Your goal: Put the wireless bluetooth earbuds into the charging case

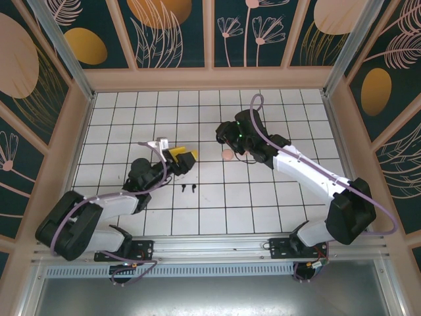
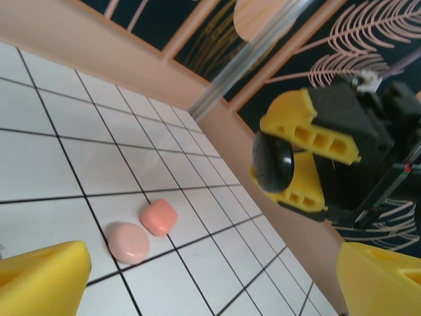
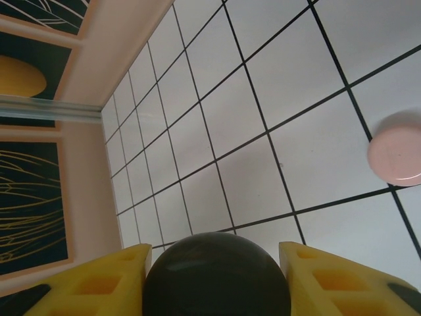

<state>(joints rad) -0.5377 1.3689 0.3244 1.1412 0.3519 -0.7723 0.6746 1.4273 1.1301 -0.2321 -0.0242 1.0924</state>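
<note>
Two tiny black earbuds (image 1: 187, 189) lie on the table (image 1: 263, 197) on the base side of the left jaws, just short of them. The left gripper (image 2: 210, 283) has its yellow jaws spread wide with nothing between them, and just ahead of the jaws a pale pink case (image 2: 128, 242) and a coral case (image 2: 158, 216) sit just beside each other. Beyond these, the right gripper (image 3: 216, 283) hangs above the tiles facing the left jaws, its own jaws pinching a round black charging case (image 2: 272, 162).
</note>
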